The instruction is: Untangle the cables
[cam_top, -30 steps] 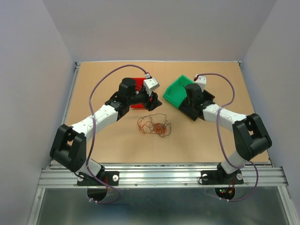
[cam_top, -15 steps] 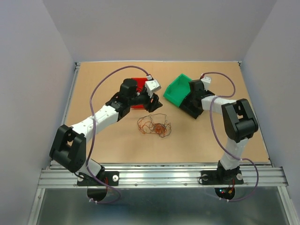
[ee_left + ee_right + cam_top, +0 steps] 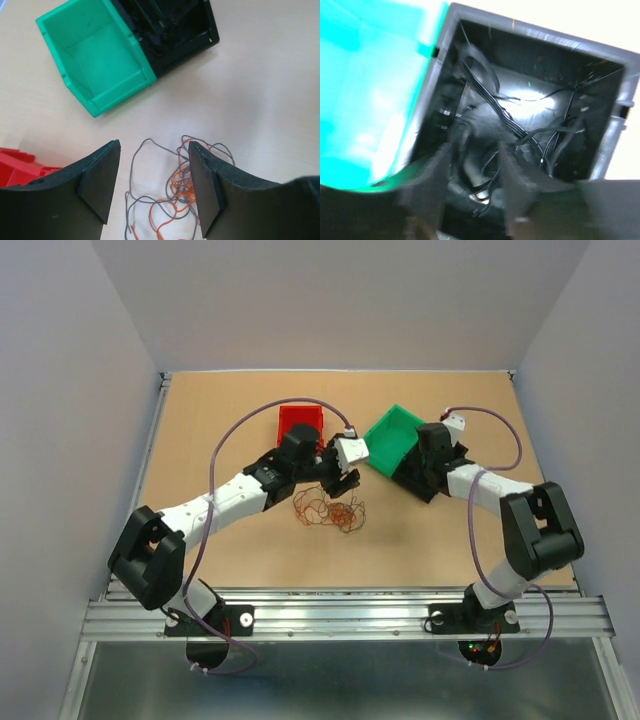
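Cables (image 3: 328,508), thin black and orange-red wires looped in a loose little nest, lie flat on the table (image 3: 450,540) right under the left end effector (image 3: 343,478). In the wrist view of the left end effector (image 3: 154,170) its two black fingers (image 3: 102,182) are spread wide and released, gripping nothing. The cables (image 3: 172,195) show in the gap between the fingers and run out past the right-hand one. Whether the fingertips touch the wires I cannot tell.

Ahead of that end effector sits a green bin (image 3: 95,55), with a black bin (image 3: 175,30) touching its far side. A red bin (image 3: 15,165) is off to its left.

The right end effector (image 3: 420,465) reaches down into the black bin (image 3: 428,480), well apart from the cables. Its wrist view is blurred. The right end effector (image 3: 470,180) has its fingers apart, with dark cords on the floor of the black bin (image 3: 535,37) below them.

The table is plain tan board. Pale grey walls close it in on three sides, and a metal rail (image 3: 340,615) runs along the near edge.
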